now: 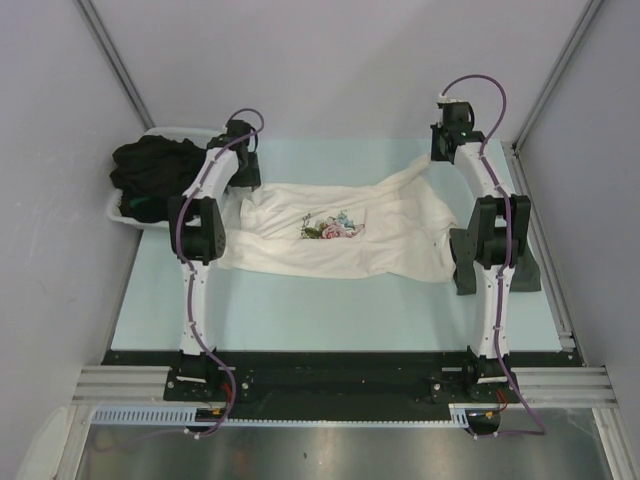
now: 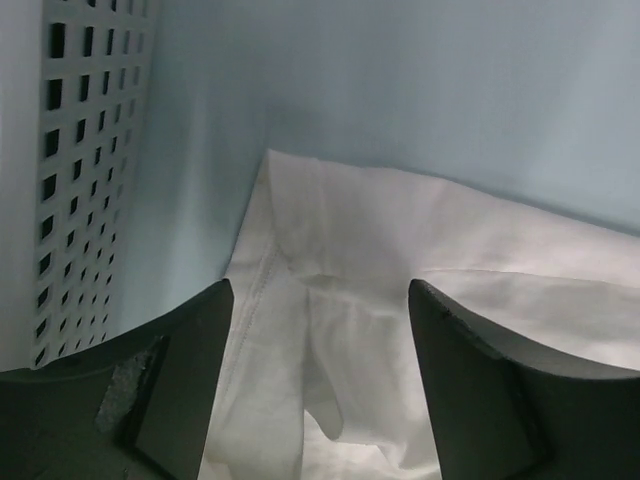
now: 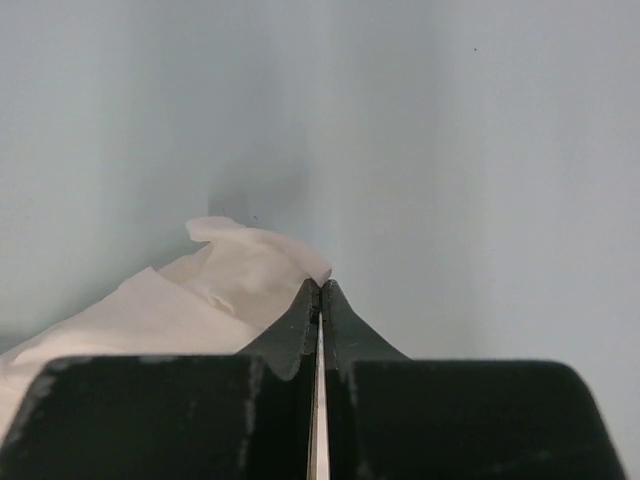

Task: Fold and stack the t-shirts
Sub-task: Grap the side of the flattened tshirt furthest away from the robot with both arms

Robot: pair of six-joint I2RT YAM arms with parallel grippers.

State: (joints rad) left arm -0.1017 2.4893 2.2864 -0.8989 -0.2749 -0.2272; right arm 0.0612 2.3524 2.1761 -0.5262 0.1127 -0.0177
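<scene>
Right claw (image 3: 320, 287) pinching cream t-shirt (image 1: 350, 255), rumpled, rose-printed

Wide-spread left hand (image 2: 320, 292) hovers over cream t-shirt (image 2: 420, 225).

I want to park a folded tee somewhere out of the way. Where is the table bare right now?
Widest bare patch: the table strip between the cream t-shirt and the black rail at the near edge. A narrower strip lies beyond the shirt, between the left gripper and right gripper. The far-left corner is crowded: the tub of black shirts.
</scene>
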